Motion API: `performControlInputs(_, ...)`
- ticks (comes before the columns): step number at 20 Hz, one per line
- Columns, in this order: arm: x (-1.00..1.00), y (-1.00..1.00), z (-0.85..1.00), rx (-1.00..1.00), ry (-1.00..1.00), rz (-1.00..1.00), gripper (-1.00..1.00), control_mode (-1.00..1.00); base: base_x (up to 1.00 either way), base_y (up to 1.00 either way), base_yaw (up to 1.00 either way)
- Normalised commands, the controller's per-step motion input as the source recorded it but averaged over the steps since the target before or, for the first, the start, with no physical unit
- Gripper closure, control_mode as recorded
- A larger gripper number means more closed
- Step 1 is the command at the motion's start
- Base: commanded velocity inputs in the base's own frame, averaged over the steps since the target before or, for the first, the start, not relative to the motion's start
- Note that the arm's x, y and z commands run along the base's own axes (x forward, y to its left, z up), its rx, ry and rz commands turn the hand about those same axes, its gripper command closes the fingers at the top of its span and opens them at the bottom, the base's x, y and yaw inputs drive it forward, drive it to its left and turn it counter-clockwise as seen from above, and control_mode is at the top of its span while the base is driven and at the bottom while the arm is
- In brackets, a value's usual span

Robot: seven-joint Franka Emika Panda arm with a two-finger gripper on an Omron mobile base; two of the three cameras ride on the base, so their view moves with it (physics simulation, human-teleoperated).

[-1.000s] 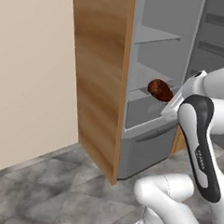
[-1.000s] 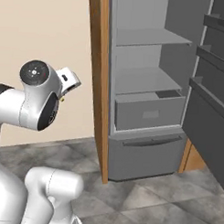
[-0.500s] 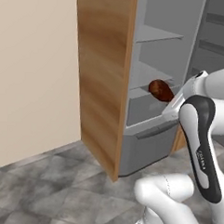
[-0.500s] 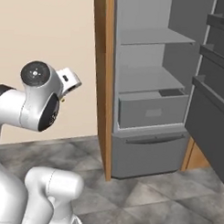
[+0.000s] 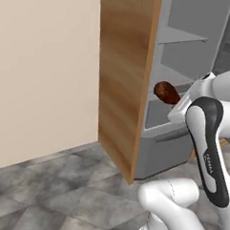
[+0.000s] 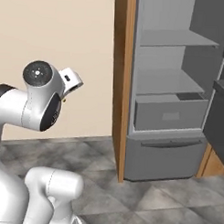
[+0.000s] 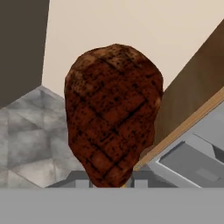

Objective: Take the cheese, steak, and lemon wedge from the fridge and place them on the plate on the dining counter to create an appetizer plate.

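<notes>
Between the two dark fingertips of the pincer (image 7: 111, 181), narrowly parted and closed on it, the steak (image 7: 113, 111) is held in the air just outside the open fridge (image 6: 172, 88), above the grey tiled floor (image 5: 60, 190).

The fridge (image 5: 185, 87) and its wooden side panel (image 5: 123, 84) stand close beside the claw (image 5: 177, 107), blocking that side, while bare floor (image 5: 60, 190) below lies open.

home kitchen: open grey fridge (image 6: 169, 88) in wooden housing (image 5: 124, 74), grey stone-tile floor (image 5: 60, 190), beige wall (image 5: 43, 70)
</notes>
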Motion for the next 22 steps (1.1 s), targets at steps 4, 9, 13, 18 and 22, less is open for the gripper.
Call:
performControlInputs(4, 0.00, 0.00, 0.00, 0.00, 0.00, 0.00, 1.00, 1.00, -0.33, 1.00, 0.19)
performControlInputs(9, 0.00, 0.00, 0.00, 0.00, 0.00, 0.00, 1.00, 1.00, -0.08, 1.00, 0.03)
performControlInputs(13, 0.00, 0.00, 0.00, 0.00, 0.00, 0.00, 1.00, 1.00, -0.15, 1.00, -0.02)
performControlInputs(18, 0.00, 0.00, 0.00, 0.00, 0.00, 0.00, 1.00, 1.00, -0.71, 0.33, -0.01)
performControlInputs(22, 0.00, 0.00, 0.00, 0.00, 0.00, 0.00, 1.00, 1.00, -1.00, -0.57, 0.00)
